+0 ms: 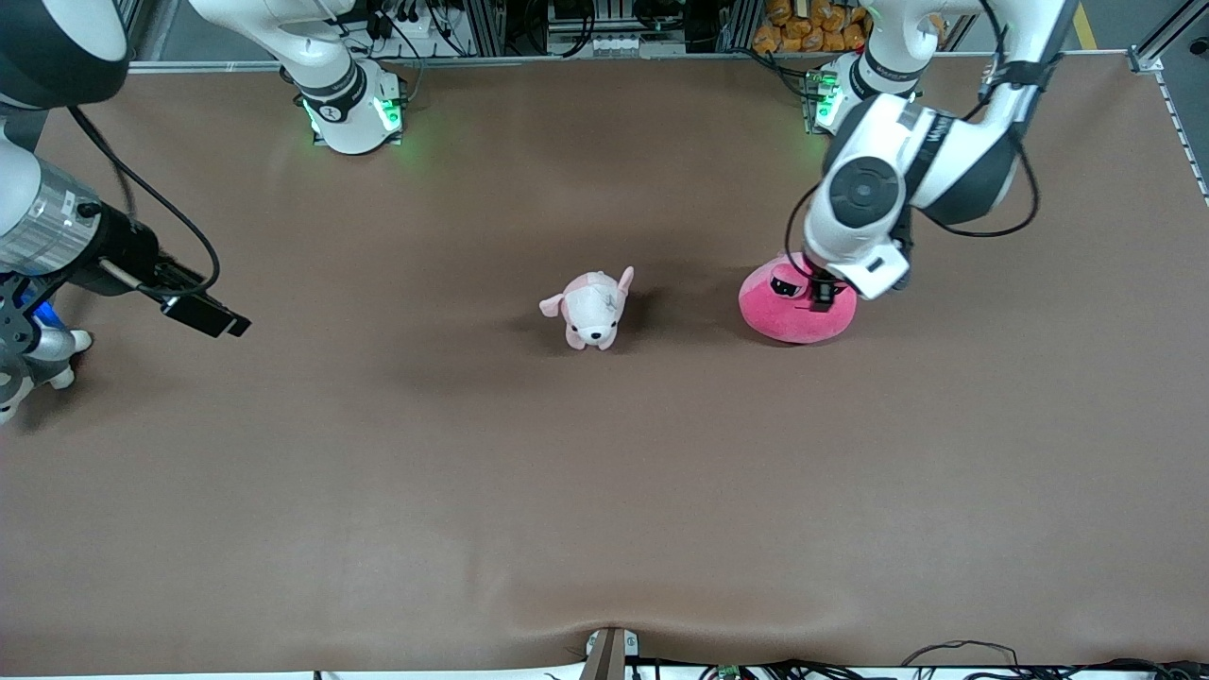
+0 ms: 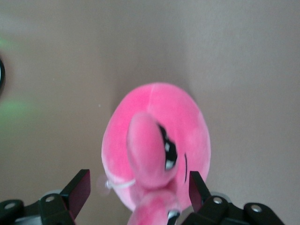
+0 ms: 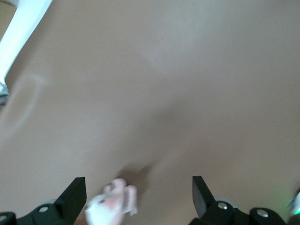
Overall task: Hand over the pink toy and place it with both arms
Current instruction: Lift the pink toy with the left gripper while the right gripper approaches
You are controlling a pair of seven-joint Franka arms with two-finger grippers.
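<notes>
The pink toy [image 1: 784, 319] sits on the brown table toward the left arm's end, its black eyes facing up. My left gripper [image 1: 822, 295] is directly over it, well above its top. In the left wrist view the toy [image 2: 159, 122] fills the space between the gripper's [image 2: 138, 180] open fingers [image 2: 80, 187], which are above it and do not squeeze it. My right gripper [image 3: 139, 187] is open and empty and waits over the right arm's end of the table; the front view's edge cuts off only the arm behind it.
A small pale pink-and-white dog plush [image 1: 593, 307] stands mid-table, beside the pink toy toward the right arm's end; the right wrist view shows it [image 3: 115, 201] far off. Something grey and white [image 1: 52, 364] shows at the table's edge under the right arm.
</notes>
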